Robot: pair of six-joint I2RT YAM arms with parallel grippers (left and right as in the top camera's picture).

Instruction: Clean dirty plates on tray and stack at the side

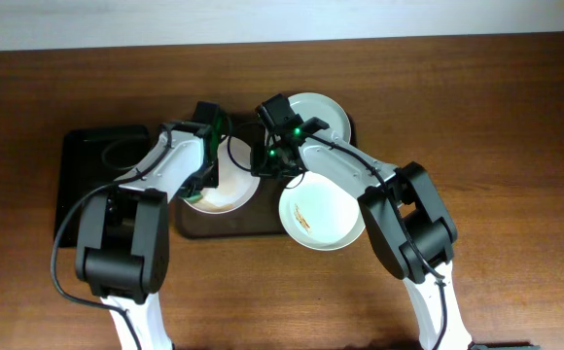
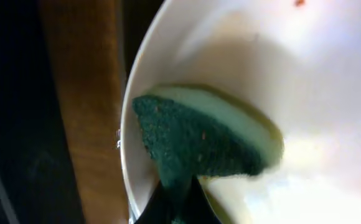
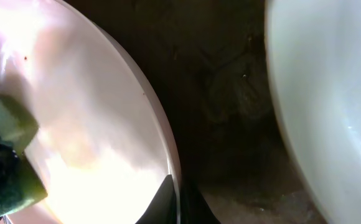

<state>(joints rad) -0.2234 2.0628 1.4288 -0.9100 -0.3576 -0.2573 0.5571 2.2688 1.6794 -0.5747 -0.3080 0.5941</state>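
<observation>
Nearest you, the near plate [image 1: 323, 216] sits at the near right corner of the tray [image 1: 233, 226], its edge overhanging the tray's near rim above the table [image 1: 506, 117]. An orange-brown smear [image 1: 304, 219] shows left of its centre.

Further in, on the left half of the tray, lies the left plate [image 1: 229, 192]; both of your arms meet over it. Your left gripper [image 1: 204, 185] reaches down onto its left side. In the left wrist view its fingers are closed tight on a sponge [image 2: 199, 140], green scouring side facing the camera and pale layer behind. The sponge is pressed against the plate's inner surface just inside the rim. A tiny red speck [image 2: 299, 3] shows on the plate at the top of that view.

Your right gripper [image 1: 260, 167] comes in from the right to the right rim of the same plate. In the right wrist view its fingers are nearly closed and pinch that rim, one above and one below. Bare dark tray lies beyond.

Farthest off, the far plate [image 1: 321, 115] rests at the tray's far right corner, apart from both grippers. A smaller black tray [image 1: 88, 185] lies just left of the brown one.
</observation>
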